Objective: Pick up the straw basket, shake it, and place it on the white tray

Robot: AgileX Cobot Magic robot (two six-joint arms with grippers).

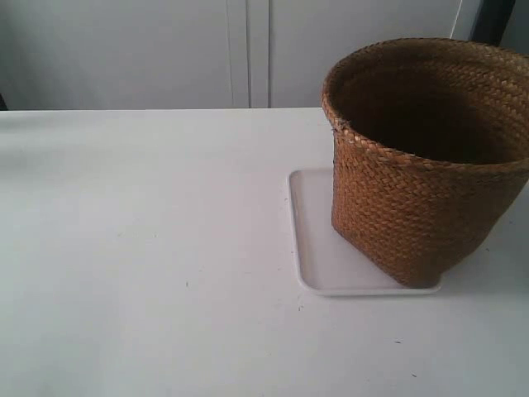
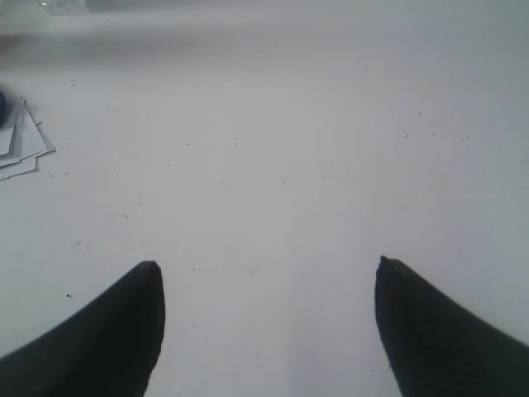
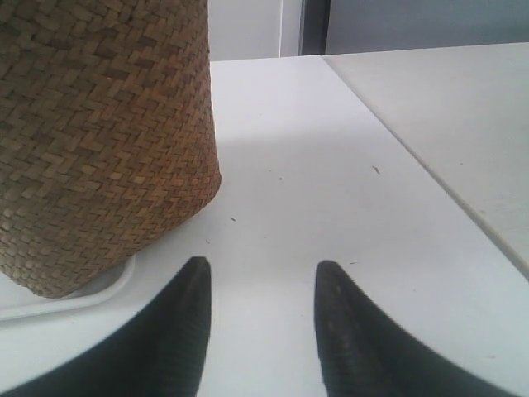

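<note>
The brown woven straw basket [image 1: 426, 165] stands upright on the white tray [image 1: 318, 248] at the right of the exterior view, its dark inside showing. No arm shows in that view. In the right wrist view the straw basket [image 3: 99, 132] rests on the white tray [image 3: 83, 299], whose rim peeks out under it. My right gripper [image 3: 264, 269] hovers over bare table beside the basket, apart from it, jaws open with nothing between them. My left gripper [image 2: 269, 265] is wide open over bare white table, with neither basket nor tray in its view.
The white table [image 1: 149, 248] spreads to the left of the tray. A stack of papers [image 2: 21, 145] lies at the edge of the left wrist view. A second tabletop [image 3: 446, 107] adjoins the table beyond a seam. White cabinet doors [image 1: 248, 50] stand behind.
</note>
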